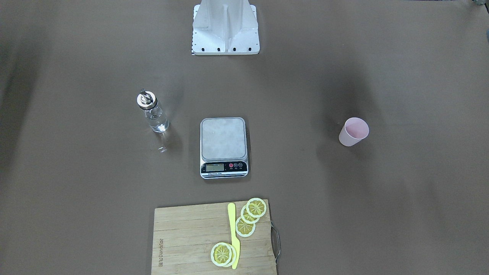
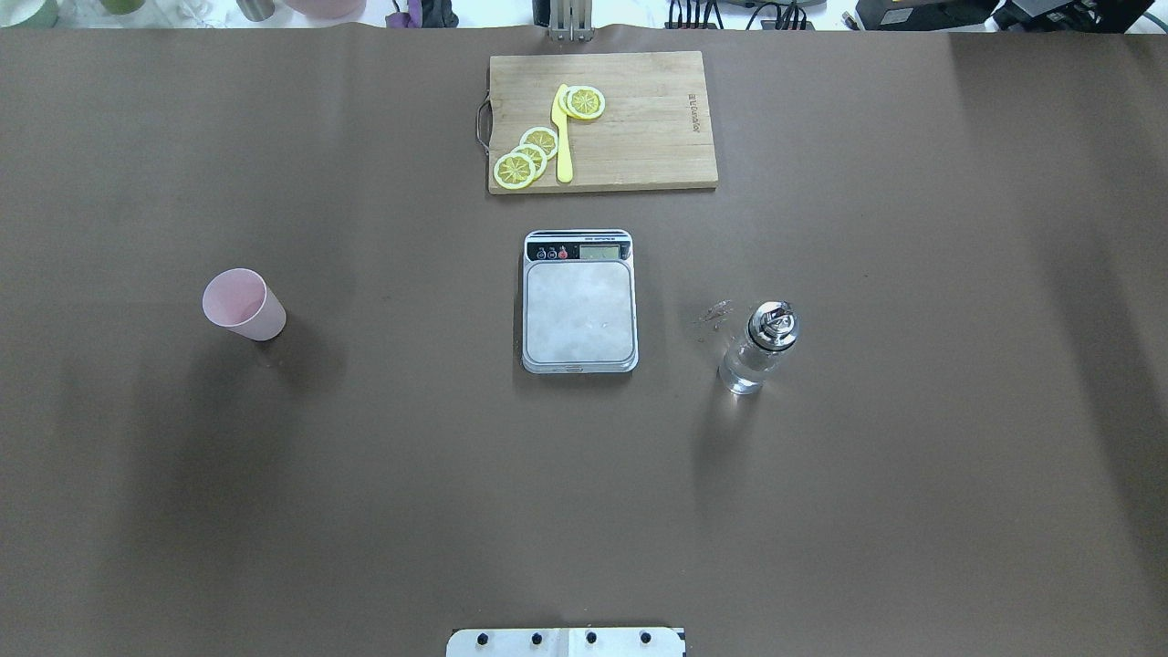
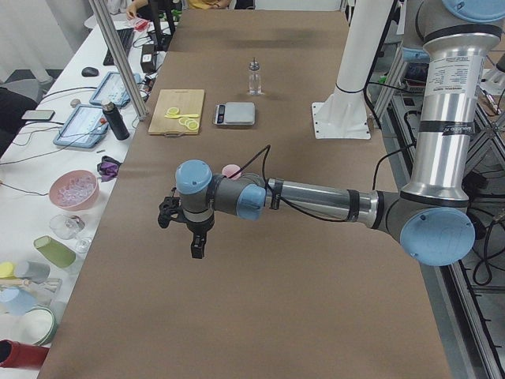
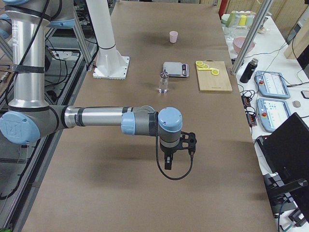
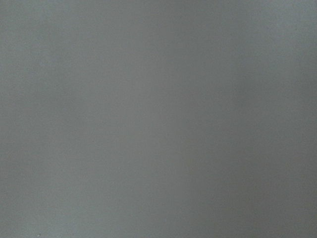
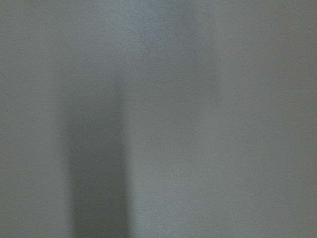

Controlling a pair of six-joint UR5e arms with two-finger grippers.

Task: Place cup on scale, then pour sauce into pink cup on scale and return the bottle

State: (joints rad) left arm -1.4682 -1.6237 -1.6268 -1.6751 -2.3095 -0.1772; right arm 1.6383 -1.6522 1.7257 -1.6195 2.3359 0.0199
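My left gripper hovers over brown table, jaws unreadable; pale pink plastic cup beyond it, toward grey steel scale. Also unreadable: right gripper, clear glass bottle beyond it, open tabletop around.

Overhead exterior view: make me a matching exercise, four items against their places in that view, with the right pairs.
1. pale pink plastic cup
2. small steel-topped digital scale
3. clear glass bottle with silver cap
4. yellow plastic knife

A. on the wooden cutting board
B. right of the scale
C. middle of the view, platform bare
D. far left, standing alone

Pairs: 1-D, 2-C, 3-B, 4-A.
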